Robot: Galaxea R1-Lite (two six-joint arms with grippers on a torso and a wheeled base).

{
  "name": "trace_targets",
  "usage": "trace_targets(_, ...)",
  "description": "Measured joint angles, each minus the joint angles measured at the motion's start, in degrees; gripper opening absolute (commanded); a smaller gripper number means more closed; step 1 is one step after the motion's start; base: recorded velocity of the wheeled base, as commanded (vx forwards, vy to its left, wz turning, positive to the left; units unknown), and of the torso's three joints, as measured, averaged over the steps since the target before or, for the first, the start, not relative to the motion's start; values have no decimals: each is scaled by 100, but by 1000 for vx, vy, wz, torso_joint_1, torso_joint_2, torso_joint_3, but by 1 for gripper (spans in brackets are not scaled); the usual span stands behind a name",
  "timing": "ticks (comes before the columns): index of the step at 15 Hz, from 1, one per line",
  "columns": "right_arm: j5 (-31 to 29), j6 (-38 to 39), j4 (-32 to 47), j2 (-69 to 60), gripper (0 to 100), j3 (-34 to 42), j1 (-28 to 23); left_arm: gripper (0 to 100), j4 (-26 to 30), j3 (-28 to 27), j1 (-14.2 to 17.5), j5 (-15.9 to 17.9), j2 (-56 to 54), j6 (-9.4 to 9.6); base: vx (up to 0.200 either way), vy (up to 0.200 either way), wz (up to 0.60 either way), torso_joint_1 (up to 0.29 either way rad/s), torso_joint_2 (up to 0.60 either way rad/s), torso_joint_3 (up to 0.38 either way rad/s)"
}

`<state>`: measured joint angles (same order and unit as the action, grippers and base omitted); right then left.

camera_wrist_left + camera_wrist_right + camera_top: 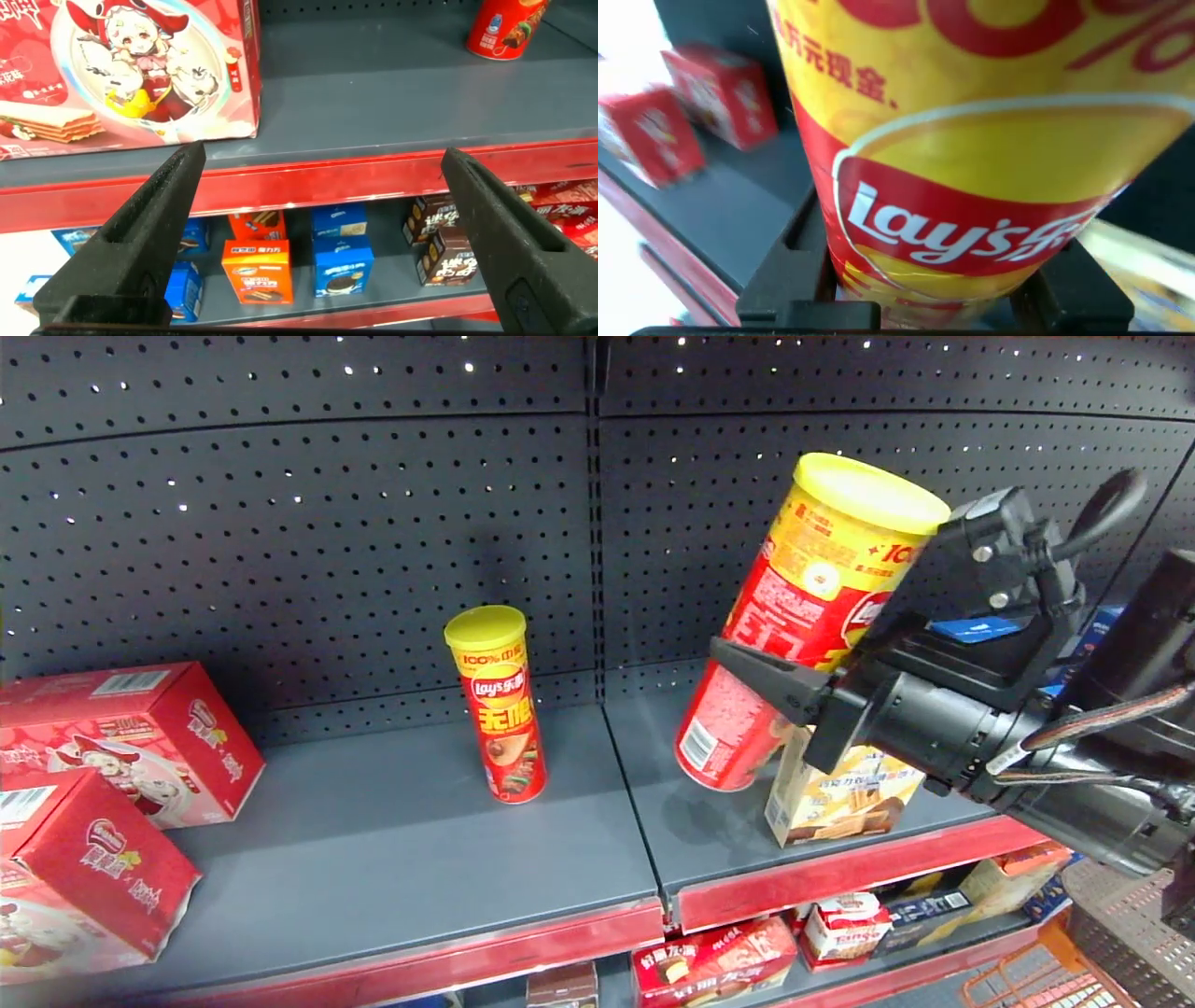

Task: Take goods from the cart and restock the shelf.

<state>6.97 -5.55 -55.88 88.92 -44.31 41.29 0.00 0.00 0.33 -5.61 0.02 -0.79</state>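
My right gripper (789, 658) is clamped tight on the big chip can (812, 588). The can is red and yellow with a yellow lid. It leans over, with its top tipped to the right. Its bottom end is low over the right part of the shelf (392, 840), and I cannot tell if it touches. A tan box (840, 798) stands on the shelf just beside the can's bottom end. A small chip can (499, 705) stands up straight near the middle of the shelf, well apart from the big one. Two red boxes (140, 737) sit at the left end. My left gripper (322, 243) is spread wide with nothing in it, in front of the shelf's red edge (374, 168). Past it, an orange box (257, 271) and a blue box (343, 266) sit on the lower shelf.
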Motion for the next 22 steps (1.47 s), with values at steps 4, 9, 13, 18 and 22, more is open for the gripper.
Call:
trace_targets(4, -151, 101, 49, 534, 0, -571, 516, 100, 0, 0, 0, 0, 0, 1, 0, 0, 0, 0, 0, 0)
trace_targets(9, -347, 178, 163, 837, 0, -681, 346, 100, 0, 0, 0, 4, 0, 26, 0, 0, 0, 0, 0, 0)
trace_targets(13, -411, 191, 108, 907, 0, -574, 165, 100, 0, 0, -4, 162, 2, -108, 0, 0, 0, 0, 0, 0)
trace_targets(18, -416, 196, 89, 816, 0, -255, 127, 100, -51, -658, -278, 482, 601, -293, 0, 0, 0, 0, 0, 0)
trace_targets(22, -418, 191, -48, 802, 0, -216, 127, 100, -616, -1714, -824, 981, 2276, -701, 0, 0, 0, 0, 0, 0)
